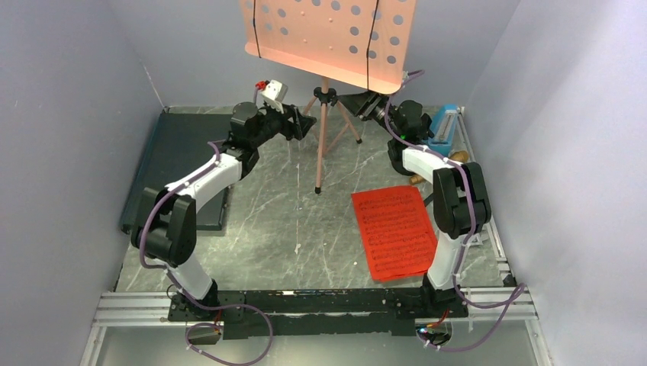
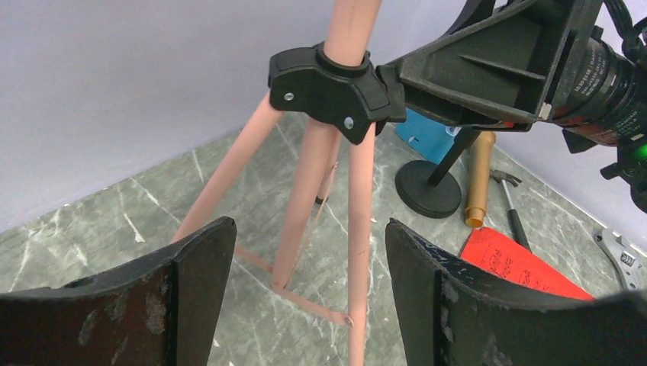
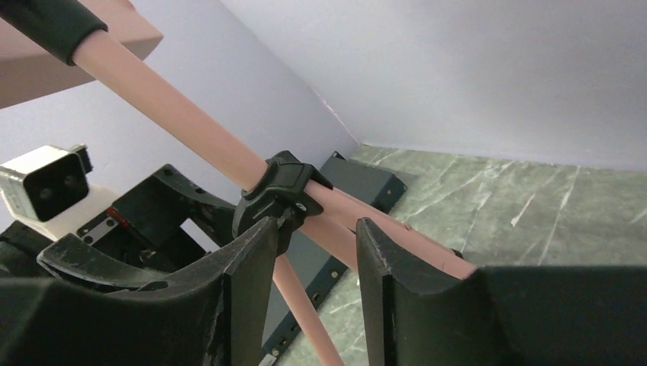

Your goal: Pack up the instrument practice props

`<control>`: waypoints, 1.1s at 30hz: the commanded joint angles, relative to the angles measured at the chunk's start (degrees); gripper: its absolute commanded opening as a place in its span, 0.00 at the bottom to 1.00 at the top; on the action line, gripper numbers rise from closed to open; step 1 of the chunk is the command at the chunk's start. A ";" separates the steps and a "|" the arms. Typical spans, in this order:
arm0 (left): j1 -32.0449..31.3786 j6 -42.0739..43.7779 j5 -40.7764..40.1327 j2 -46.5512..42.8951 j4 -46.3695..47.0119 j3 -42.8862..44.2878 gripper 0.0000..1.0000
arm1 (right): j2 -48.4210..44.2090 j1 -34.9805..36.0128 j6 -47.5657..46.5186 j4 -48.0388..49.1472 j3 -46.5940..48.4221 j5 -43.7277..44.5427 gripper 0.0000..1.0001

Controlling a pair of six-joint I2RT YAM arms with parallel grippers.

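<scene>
The pink tripod music stand (image 1: pixel 323 130) stands at the back centre, its perforated desk (image 1: pixel 328 30) high above. My left gripper (image 1: pixel 304 126) is open just left of the legs; in the left wrist view (image 2: pixel 305 229) two legs (image 2: pixel 360 229) show between its fingers, without contact. My right gripper (image 1: pixel 352 101) is open at the black tripod hub (image 3: pixel 278 191), its fingertips just to the right of it. Red sheet-music pages (image 1: pixel 395 231) lie flat at the right. The blue metronome (image 1: pixel 445 126) stands at the back right. The gold microphone (image 2: pixel 479 179) lies by its black round base (image 2: pixel 427 187).
A flat dark case (image 1: pixel 179 160) lies along the left wall and shows in the right wrist view (image 3: pixel 358 179). A silver wrench (image 2: pixel 622 255) and a thin dark-handled tool (image 2: pixel 513 210) lie near the microphone. Grey walls close in on three sides.
</scene>
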 commanded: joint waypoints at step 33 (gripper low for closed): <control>-4.28 -0.39 0.80 8.78 -3.71 9.04 0.63 | 3.17 1.17 -27.67 14.21 1.16 -10.75 0.19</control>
